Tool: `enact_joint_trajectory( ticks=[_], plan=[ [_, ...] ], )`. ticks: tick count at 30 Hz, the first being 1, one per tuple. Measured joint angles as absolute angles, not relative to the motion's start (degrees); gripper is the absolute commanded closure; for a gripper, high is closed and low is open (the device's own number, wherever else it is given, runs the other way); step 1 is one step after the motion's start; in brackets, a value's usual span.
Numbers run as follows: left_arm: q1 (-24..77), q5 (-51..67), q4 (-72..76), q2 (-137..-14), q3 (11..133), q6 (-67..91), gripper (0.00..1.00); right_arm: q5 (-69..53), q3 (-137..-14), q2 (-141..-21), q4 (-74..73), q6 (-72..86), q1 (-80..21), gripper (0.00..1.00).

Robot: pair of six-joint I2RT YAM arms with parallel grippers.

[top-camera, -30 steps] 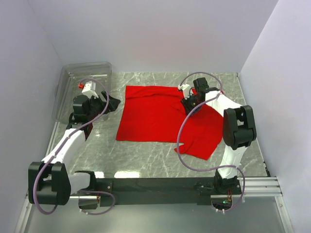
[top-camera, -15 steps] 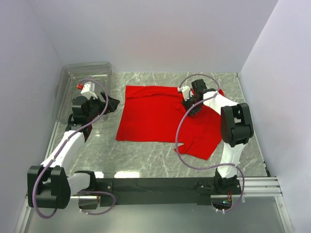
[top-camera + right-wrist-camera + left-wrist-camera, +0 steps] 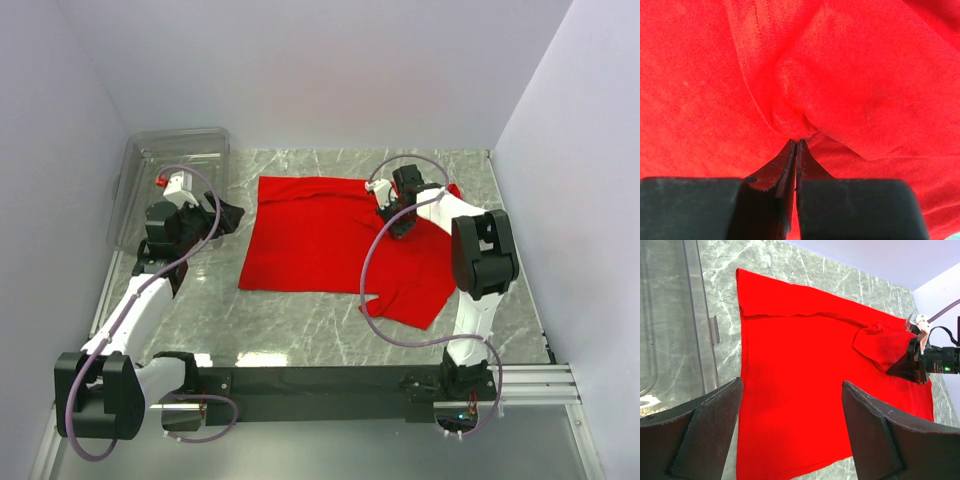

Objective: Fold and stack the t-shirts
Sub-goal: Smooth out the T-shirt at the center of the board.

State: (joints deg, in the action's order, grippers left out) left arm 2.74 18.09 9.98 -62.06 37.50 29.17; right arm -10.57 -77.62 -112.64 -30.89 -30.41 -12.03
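The bright red t-shirt (image 3: 320,240) lies spread on the marble table, its right part rumpled and angled toward the front. It also shows in the left wrist view (image 3: 805,365) and fills the right wrist view (image 3: 850,75). My right gripper (image 3: 398,218) is shut on a pinched fold of the shirt near its upper right; in its own view (image 3: 796,142) the jaws meet on the cloth. My left gripper (image 3: 232,214) is open and empty, just left of the shirt's left edge; in its view (image 3: 792,390) the wide-spread fingers frame the shirt.
A clear plastic bin (image 3: 165,180) stands at the back left, behind the left arm; its rim shows in the left wrist view (image 3: 700,315). White walls enclose the table on three sides. The black rail with both arm bases (image 3: 330,385) runs along the near edge.
My right gripper has come down a little and closed on the fold. My left arm has drawn back slightly to the left.
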Motion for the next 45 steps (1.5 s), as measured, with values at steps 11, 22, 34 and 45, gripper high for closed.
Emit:
enact_joint_trajectory(
  ticks=[11,22,34,45],
  plan=[
    [2.44,18.09,9.52,-60.93,36.45,29.17,0.15,-11.42,-77.23,-107.13,-33.50,-30.79,-12.16,1.00],
    [2.44,18.09,8.69,-59.64,36.10,29.17,0.15,-13.74,-77.23,-104.95,-38.09,-30.74,-13.76,1.00],
    [2.17,18.06,8.32,-57.67,35.70,29.17,0.14,-13.17,-73.73,-104.01,-39.94,-31.22,-14.11,1.00],
    [2.17,18.06,7.94,-56.69,34.85,29.17,0.14,-12.78,-72.58,-103.15,-40.10,-31.46,-14.11,1.00]
  ],
)
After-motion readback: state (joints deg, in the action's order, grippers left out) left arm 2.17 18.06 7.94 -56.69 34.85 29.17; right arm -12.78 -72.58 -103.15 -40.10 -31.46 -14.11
